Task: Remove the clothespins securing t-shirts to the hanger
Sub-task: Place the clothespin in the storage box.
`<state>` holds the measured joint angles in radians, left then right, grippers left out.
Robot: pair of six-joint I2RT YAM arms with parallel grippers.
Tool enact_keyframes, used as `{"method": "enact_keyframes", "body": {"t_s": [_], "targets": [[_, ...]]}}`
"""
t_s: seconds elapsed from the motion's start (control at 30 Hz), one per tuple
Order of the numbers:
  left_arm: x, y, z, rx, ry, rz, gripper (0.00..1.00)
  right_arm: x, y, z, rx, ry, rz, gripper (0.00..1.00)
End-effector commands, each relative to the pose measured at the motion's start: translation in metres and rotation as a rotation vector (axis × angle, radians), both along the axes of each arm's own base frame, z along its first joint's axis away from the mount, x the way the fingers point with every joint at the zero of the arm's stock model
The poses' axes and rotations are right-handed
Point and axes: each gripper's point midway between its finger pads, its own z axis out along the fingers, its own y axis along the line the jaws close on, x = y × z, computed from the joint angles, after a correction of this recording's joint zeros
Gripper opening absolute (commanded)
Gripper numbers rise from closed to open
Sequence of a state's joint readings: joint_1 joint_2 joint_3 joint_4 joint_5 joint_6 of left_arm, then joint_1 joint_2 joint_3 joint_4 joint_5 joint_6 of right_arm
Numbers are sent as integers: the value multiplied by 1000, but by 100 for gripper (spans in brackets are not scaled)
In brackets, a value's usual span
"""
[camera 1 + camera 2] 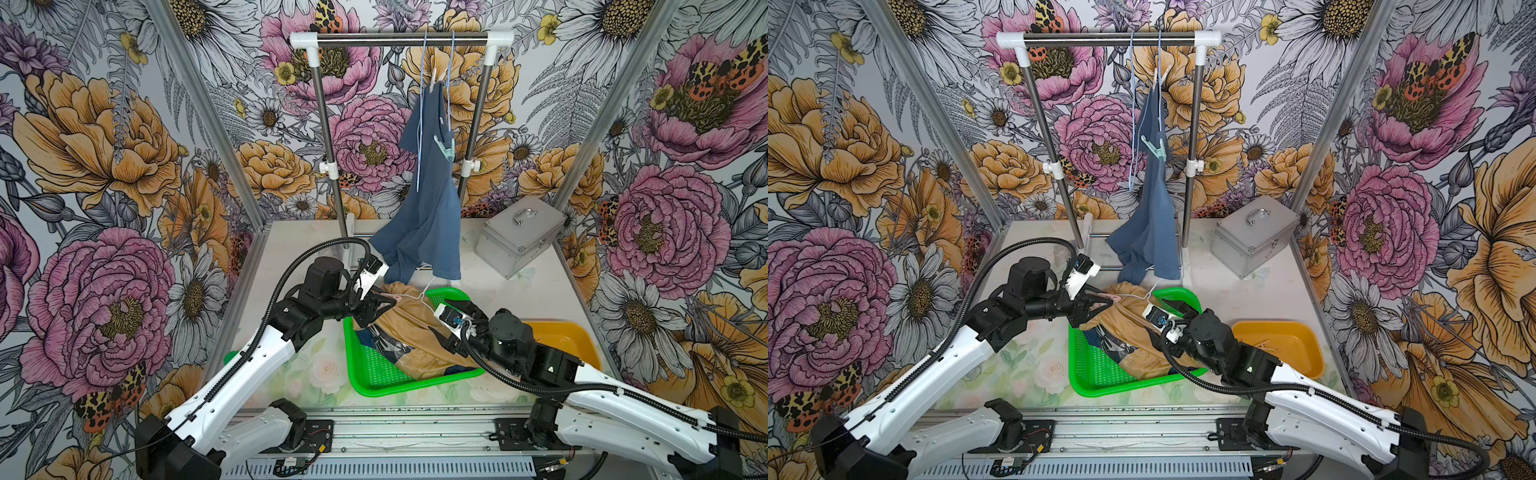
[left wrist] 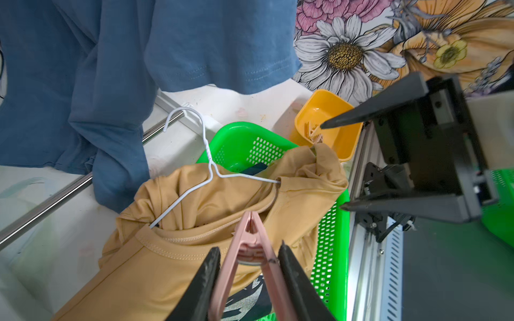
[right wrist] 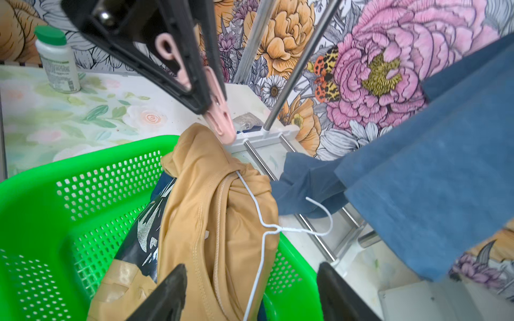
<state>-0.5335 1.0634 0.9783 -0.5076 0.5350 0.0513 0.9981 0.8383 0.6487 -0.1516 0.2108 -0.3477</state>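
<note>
1. Left gripper (image 2: 249, 250), over the far left corner of the bright green perforated plastic basket (image 1: 374, 374). Its fingers are pressed in on the prongs of a pale pink plastic clothespin (image 2: 251, 236), which it holds firmly.
2. The pink pin's nose points at a raised fold of the tan-mustard cloth t-shirt (image 3: 200, 211). Cannot tell whether it touches or bites the cloth.
3. Right gripper (image 3: 251, 265), over the basket's far right part. Its fingers stand wide apart and hold nothing, with the tan shirt beneath them.
4. The tan shirt lies heaped in the basket, threaded on a thin white wire hanger (image 2: 208, 152) whose hook points to the far side.
5. A dark navy printed t-shirt (image 3: 144, 230) lies under the tan one in the basket.
6. A slate blue t-shirt (image 1: 428, 216) hangs from the steel-and-white clothes rack (image 1: 399, 38) at the far middle. A beige clothespin (image 1: 434, 79) sits at its top and a mint green clothespin (image 1: 444, 148) lower down.
7. A yellow-orange plastic tub (image 1: 561, 336) stands near right, beside the basket, with loose beige clothespins (image 2: 313, 132) inside.
8. A silver metal case (image 1: 519, 235) stands far right on the table.
</note>
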Motion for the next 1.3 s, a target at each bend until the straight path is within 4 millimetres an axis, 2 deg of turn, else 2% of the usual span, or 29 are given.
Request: {"method": "enact_keyframes", "body": {"t_s": [0.0, 0.23, 0.37, 0.57, 0.73, 0.97, 1.07, 1.27], "targets": [[5, -6, 23, -118, 93, 15, 36, 6, 18, 21, -69, -146, 42, 75], [6, -8, 27, -138, 121, 25, 36, 17, 59, 40, -65, -232, 112, 74], [4, -9, 26, -139, 125, 19, 36, 21, 75, 48, 3, -174, 172, 65], [4, -11, 24, -138, 137, 11, 36, 22, 95, 46, -12, -131, 252, 53], [4, -11, 24, -139, 141, 9, 35, 30, 102, 41, -28, -109, 263, 46], [3, -11, 23, -141, 146, 7, 35, 46, 100, 44, -24, -115, 218, 38], [2, -11, 22, -143, 150, 3, 35, 48, 99, 46, -26, -120, 214, 35], [2, -12, 20, -141, 158, 1, 35, 50, 99, 46, -46, -128, 222, 23]]}}
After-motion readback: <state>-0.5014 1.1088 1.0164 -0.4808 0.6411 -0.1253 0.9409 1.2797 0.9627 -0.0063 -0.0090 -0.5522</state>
